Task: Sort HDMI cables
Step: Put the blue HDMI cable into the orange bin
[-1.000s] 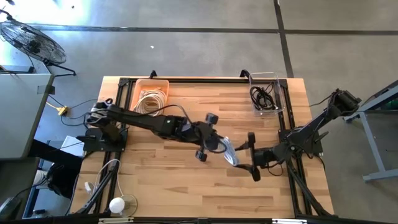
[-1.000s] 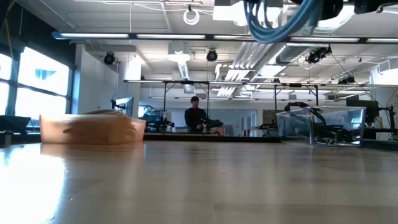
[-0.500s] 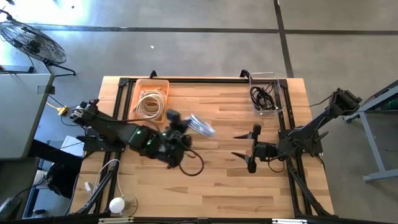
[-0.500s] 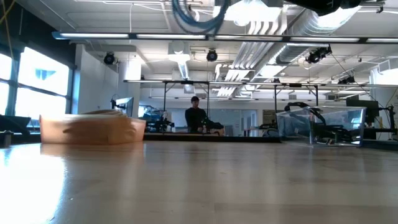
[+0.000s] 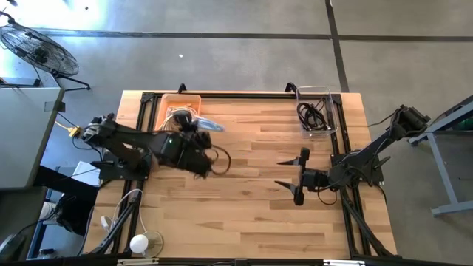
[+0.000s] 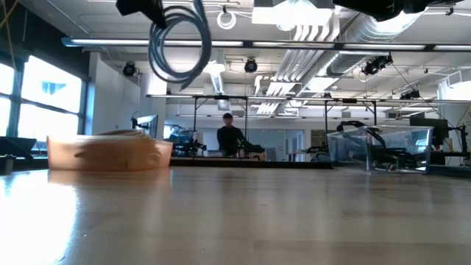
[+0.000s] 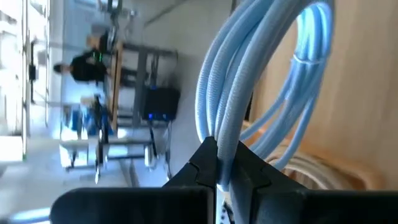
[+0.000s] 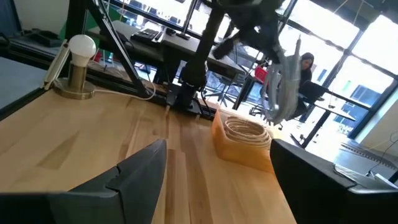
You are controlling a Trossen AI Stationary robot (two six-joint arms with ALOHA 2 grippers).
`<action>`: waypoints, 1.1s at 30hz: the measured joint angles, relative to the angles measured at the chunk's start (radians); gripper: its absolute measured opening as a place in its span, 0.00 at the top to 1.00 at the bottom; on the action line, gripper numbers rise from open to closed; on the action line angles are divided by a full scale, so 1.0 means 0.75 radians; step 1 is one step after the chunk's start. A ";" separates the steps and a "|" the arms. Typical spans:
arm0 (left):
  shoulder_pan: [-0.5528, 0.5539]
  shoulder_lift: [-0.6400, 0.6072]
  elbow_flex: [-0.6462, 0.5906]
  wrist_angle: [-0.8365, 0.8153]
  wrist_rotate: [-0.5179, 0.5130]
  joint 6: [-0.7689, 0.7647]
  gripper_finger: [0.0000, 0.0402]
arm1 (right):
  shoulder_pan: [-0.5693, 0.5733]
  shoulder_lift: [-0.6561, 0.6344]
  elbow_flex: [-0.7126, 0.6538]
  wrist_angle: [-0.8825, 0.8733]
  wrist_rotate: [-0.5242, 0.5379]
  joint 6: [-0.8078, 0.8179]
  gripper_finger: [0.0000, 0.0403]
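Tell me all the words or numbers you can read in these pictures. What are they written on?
None can be read.
The orange bin and the clear bin show no label.
The light blue cable, held up in the left gripper, bears no print that shows.
The wooden table is plain.
Things in the room behind are too blurred to read.

The wooden surface (image 5: 244, 192) stands on a grey concrete floor (image 5: 222, 66) crossed by dark seams; a floor fan (image 5: 37, 48) sits at one corner, beside a pale cabinet (image 5: 22, 133); a small lamp with a round white bulb (image 8: 79, 62) stands on the surface's edge; beyond, the room is an open workshop with bright windows (image 6: 40, 96), long ceiling lights (image 6: 199, 43), pale ducts (image 6: 294, 62), black frames and benches; a person (image 6: 229, 138) stands far back.
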 joint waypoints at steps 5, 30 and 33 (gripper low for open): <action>0.174 0.003 -0.075 0.008 0.053 -0.009 0.98 | 0.001 0.001 0.000 -0.004 -0.023 0.003 0.31; 1.003 0.018 -0.105 0.017 0.179 0.353 0.98 | 0.001 0.002 -0.001 -0.016 -0.033 0.002 0.31; 1.030 0.051 -0.105 0.045 0.205 0.402 0.98 | 0.000 0.002 -0.001 -0.017 -0.033 0.001 0.31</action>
